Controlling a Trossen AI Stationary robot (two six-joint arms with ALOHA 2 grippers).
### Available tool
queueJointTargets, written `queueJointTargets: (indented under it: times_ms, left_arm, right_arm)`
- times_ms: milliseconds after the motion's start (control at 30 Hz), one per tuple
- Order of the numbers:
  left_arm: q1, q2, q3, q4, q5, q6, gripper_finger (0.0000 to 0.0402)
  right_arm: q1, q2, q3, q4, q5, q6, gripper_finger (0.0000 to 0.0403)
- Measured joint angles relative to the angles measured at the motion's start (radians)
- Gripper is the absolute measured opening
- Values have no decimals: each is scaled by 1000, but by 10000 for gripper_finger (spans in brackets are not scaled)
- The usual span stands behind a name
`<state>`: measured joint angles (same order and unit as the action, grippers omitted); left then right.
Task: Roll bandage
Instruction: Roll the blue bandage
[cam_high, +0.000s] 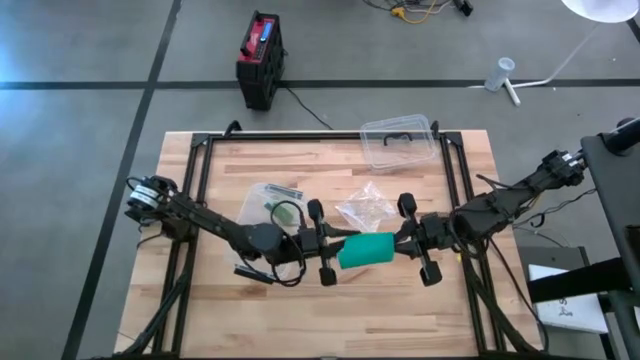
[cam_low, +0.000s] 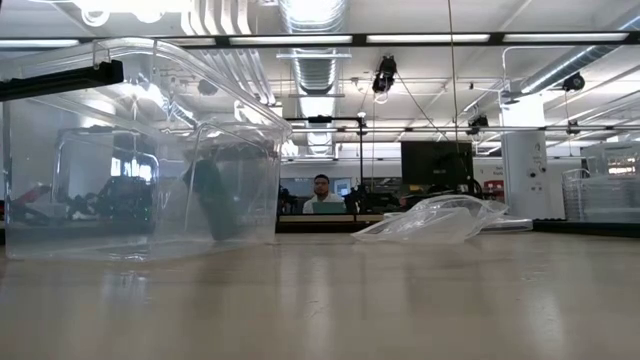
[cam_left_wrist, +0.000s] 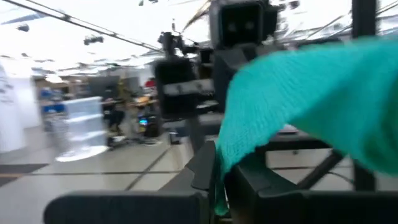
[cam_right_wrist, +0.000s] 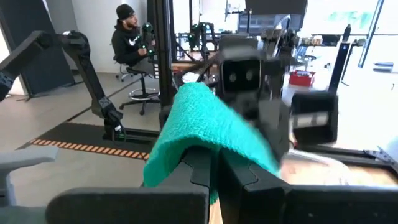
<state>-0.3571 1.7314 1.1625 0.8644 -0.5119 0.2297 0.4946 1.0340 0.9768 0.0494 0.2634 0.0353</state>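
Bandage (cam_high: 366, 250), teal, hangs above the wooden table (cam_high: 220, 310) mid-span between the two grippers, long axis running arm to arm. Left gripper (cam_high: 328, 246) is clamped on its near end, right gripper (cam_high: 408, 243) clamped on the far end; both wrist views show cloth pinched between dark fingers. Neither arm nearer; each meets an end head-on, so rolling likely turns on that shared axis.

We see bright ceiling strips (cam_low: 300, 40) glaring overhead, the left wrist view motion-blurred throughout, and soft shadows on the table (cam_high: 400, 300)

No readable text or labels.
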Motion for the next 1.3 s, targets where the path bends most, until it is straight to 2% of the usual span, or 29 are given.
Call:
queueJointTargets:
  times_ms: [300,533,867,1133,1300]
  left_arm:
    - [-18,-136,0,-165,-48,86,2]
    - [-20,-192,0,-191,-56,141,1]
    - [-20,-203,0,-184,-53,150,0]
    - [-24,-203,0,-141,-51,134,0]
    - [-41,-205,0,-138,-39,125,0]
  right_arm:
    - [0,1,0,-89,-10,33,0]
    - [0,23,0,-119,-36,38,0]
    - [-19,62,0,-115,-52,26,0]
    - [-24,90,0,-111,61,0,0]
    - [-34,94,0,-114,166,49,0]
